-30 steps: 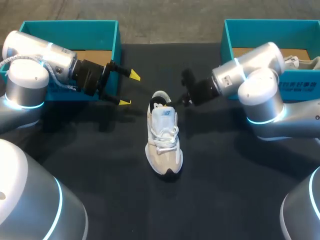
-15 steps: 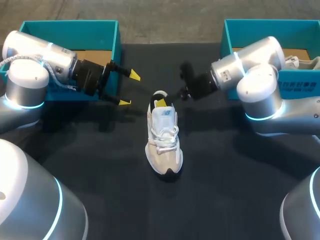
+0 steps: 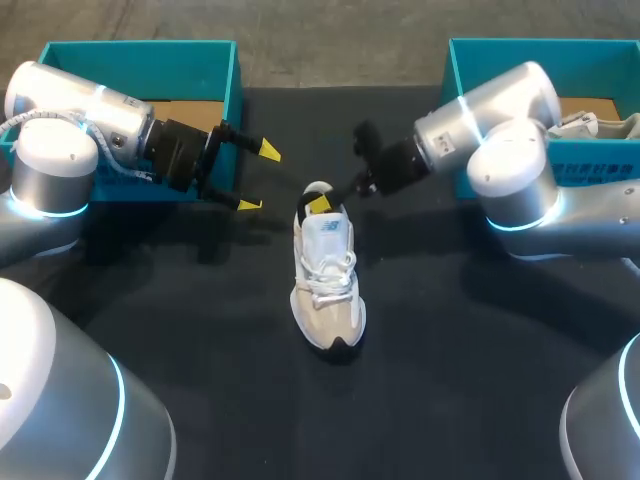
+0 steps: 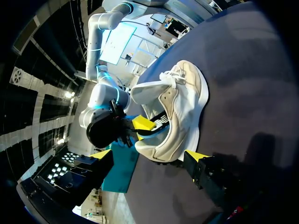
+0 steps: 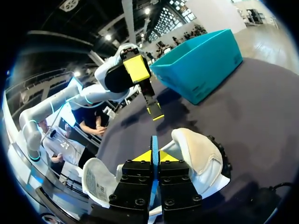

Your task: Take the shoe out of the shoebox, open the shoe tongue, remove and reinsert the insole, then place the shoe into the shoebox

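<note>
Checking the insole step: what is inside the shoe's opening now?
The right tool sits inside the shoe at the heel opening, shut on a thin blue sheet, likely the insole. The tool hides the rest of the interior.

Left gripper point(image 3: 258, 177) spread, right gripper point(image 3: 318, 204) pinched.

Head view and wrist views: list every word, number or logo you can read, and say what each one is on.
shoe tongue: a small blue logo, too blurred to read.
inner label of the tongue: fine print, too small to read.
left shoebox wall: a faint dark mark, unreadable.
Nothing here can be quoted.
</note>
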Tool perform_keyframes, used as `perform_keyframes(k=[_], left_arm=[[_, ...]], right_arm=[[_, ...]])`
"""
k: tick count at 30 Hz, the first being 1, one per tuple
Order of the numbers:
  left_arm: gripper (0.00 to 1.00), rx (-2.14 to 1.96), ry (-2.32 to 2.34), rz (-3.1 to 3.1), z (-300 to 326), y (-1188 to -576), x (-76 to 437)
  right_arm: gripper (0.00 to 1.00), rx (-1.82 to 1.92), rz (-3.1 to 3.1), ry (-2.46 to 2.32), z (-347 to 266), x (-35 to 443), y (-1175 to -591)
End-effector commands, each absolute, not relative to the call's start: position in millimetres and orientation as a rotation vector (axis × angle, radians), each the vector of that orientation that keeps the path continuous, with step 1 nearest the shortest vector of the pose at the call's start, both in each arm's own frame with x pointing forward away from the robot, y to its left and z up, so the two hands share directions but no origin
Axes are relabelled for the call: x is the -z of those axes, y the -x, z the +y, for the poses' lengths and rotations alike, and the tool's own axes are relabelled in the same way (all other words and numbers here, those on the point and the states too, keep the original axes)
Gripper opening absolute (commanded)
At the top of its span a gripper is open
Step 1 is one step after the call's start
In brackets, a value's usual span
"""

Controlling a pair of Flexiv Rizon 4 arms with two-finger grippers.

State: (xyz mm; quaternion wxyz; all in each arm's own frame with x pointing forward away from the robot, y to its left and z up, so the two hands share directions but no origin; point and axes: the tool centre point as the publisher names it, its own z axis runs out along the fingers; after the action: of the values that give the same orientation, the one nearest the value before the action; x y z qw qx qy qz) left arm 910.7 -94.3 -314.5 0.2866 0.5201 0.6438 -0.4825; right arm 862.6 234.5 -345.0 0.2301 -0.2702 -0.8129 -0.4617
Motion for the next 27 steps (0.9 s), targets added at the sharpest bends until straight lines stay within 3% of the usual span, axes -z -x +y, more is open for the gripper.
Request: perform_keyframes(k=[1,9,11,14,17,18,20,21,27], left_arm=[[1.0,1.29,-1.391,1.718,-94,-911,316],[1.0,1.29,-1.391,1.718,-94,-911,316],[1.0,1.29,-1.391,1.718,-94,-911,316],[1.0,1.29,-1.391,1.718,-94,-911,316],[1.0,1.29,-1.391,1.718,-94,-911,316],[1.0,1.29,-1.391,1.718,-94,-911,316],[1.0,1.29,-1.391,1.718,-94,-911,316],[1.0,1.29,-1.391,1.718,-94,-911,316],[1.0,1.29,-1.391,1.718,-94,-911,316]], right_arm=[[0.0,1.258,-2.237,0.757,234,348,-856],[0.03,1.249,-2.227,0.78,230,352,-849],[0.2,1.252,-2.227,0.782,230,351,-849],[0.3,1.263,-2.231,0.779,231,346,-850],[0.46,1.27,-2.239,0.77,232,343,-852],[0.55,1.271,-2.241,0.768,232,342,-852],[0.89,1.273,-2.246,0.763,233,340,-853],[1.0,1.274,-2.248,0.76,233,338,-854],[1.0,1.273,-2.26,0.74,236,334,-855]])
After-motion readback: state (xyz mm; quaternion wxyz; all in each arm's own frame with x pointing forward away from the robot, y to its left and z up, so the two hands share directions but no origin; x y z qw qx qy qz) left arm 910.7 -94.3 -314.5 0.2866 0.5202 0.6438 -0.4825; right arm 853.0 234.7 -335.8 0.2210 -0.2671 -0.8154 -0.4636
